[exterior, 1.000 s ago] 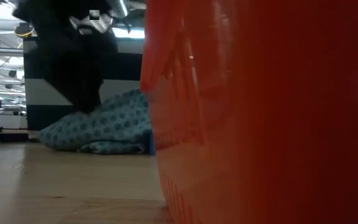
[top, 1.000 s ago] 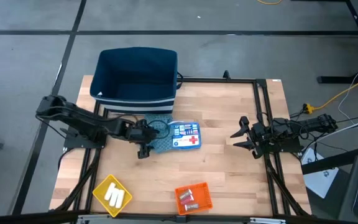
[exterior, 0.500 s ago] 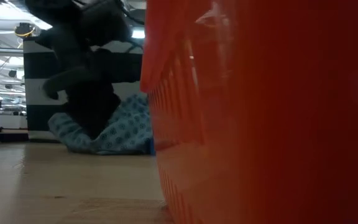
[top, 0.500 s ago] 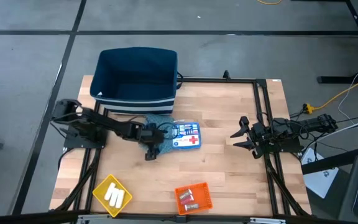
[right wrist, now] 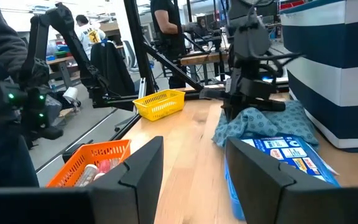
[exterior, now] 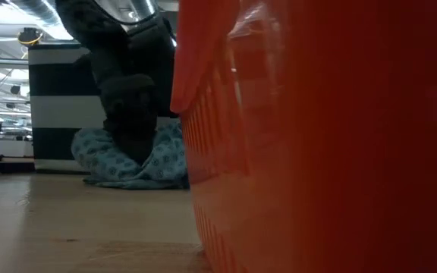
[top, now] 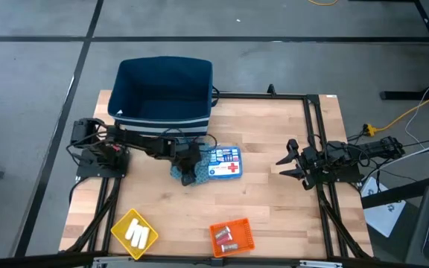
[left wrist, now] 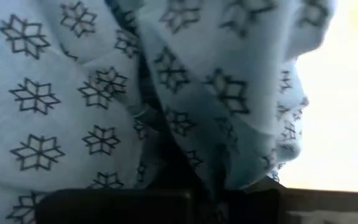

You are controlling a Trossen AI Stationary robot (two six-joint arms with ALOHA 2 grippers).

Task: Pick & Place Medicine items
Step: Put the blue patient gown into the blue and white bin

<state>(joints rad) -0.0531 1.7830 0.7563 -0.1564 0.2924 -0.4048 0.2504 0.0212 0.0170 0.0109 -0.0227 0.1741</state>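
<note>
A teal patterned cloth lies bunched on the wooden table, against the left side of the flat blue-and-white box with a red cross. My left gripper has come down into the cloth and is shut on it. The cloth's folds fill the left wrist view. Near the table's right edge my right gripper stands open, with nothing between its fingers. White cylinders lie in the yellow tray, and small items lie in the orange tray. My left gripper comes at the cloth from above, slanting in from the table's left, and is sunk into the bunched folds on its top. The folds hide the fingertips, so one layer or several cannot be told. The cloth rests slack on the table.
A navy bin with striped walls stands at the far edge, just behind the cloth. The orange tray blocks most of the low view. A black frame runs along the table's sides. People stand in the room beyond.
My left gripper has gone toward the table's right edge and down into the cloth. The cloth has bunched up: its left part has drawn in toward the box, while the part against the box has stayed.
</note>
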